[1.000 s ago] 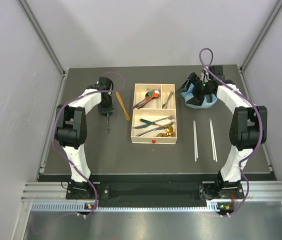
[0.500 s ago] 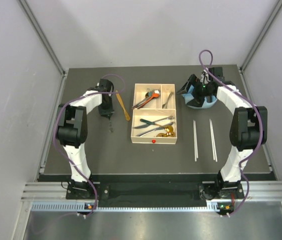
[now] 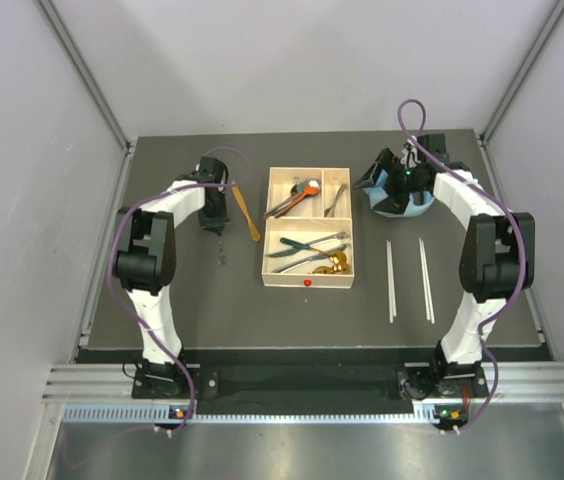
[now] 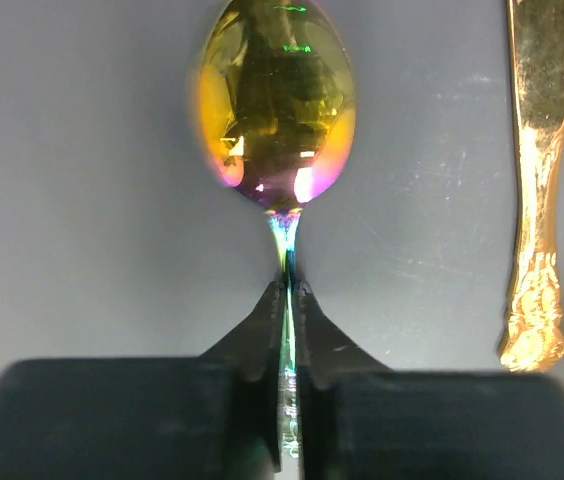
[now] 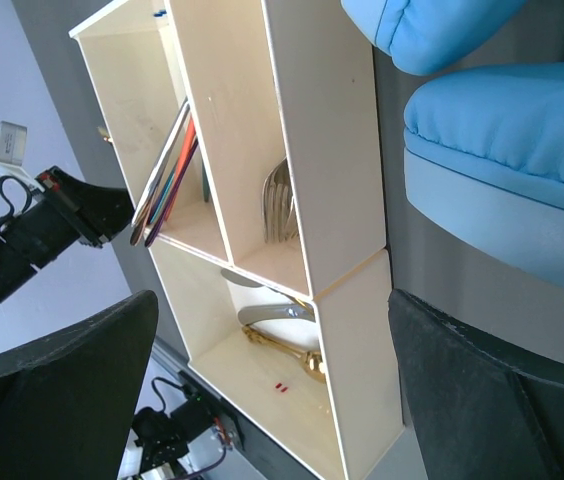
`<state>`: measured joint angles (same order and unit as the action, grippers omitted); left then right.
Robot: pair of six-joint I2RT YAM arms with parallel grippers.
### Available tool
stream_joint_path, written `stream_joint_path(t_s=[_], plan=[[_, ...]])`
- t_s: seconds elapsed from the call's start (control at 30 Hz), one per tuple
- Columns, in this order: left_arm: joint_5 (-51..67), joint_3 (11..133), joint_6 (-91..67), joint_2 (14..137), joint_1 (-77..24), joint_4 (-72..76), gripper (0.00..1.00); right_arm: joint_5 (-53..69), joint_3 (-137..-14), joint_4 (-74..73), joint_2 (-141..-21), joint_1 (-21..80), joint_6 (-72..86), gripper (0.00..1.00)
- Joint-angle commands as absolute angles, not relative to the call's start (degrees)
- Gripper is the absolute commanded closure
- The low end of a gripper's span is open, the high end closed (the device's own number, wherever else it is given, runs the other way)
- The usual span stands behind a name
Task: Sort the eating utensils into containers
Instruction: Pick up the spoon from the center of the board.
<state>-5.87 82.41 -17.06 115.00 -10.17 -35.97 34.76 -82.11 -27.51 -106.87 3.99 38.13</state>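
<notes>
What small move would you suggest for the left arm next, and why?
Probably carry the iridescent spoon rightward to the cream tray: the left fingers are shut on its handle, and it is outside the tray, on its left.

Top view: bright, even overhead light, shadows faint, all sharp; side walls (image 3: 22,200) splay outward w/ wide lens. Left wrist: hot glare spots on rainbow-gold spoon (image 4: 274,100), gold knife (image 4: 537,180) gleams, left gripper (image 4: 289,288) black, soft-edged. Right wrist: cream tray (image 5: 322,150) well lit, right gripper (image 5: 272,298) dark, fairly sharp.
</notes>
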Motion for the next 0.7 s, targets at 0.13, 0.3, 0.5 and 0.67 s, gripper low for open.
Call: stream_joint_path(t_s=[0.13,0.3,0.5,0.67], plan=[[-2.46,77.97,-19.33,115.85,-10.37,-34.81,1.0,34.54,-83.67,-26.98,-104.5,4.22,37.26,0.02],[-2.2,76.46,-16.71,110.67,-11.86,-34.54,1.0,34.63,-83.58,-26.28,-105.12,4.13,37.88,0.02],[-1.93,81.64,-15.82,107.58,-12.22,-35.77,1.0,34.54,-84.64,-25.93,-105.64,4.39,37.71,0.02],[-1.49,89.9,-16.43,108.89,-12.3,-38.76,1.0,34.54,-85.43,-26.63,-105.56,4.4,37.09,0.02]])
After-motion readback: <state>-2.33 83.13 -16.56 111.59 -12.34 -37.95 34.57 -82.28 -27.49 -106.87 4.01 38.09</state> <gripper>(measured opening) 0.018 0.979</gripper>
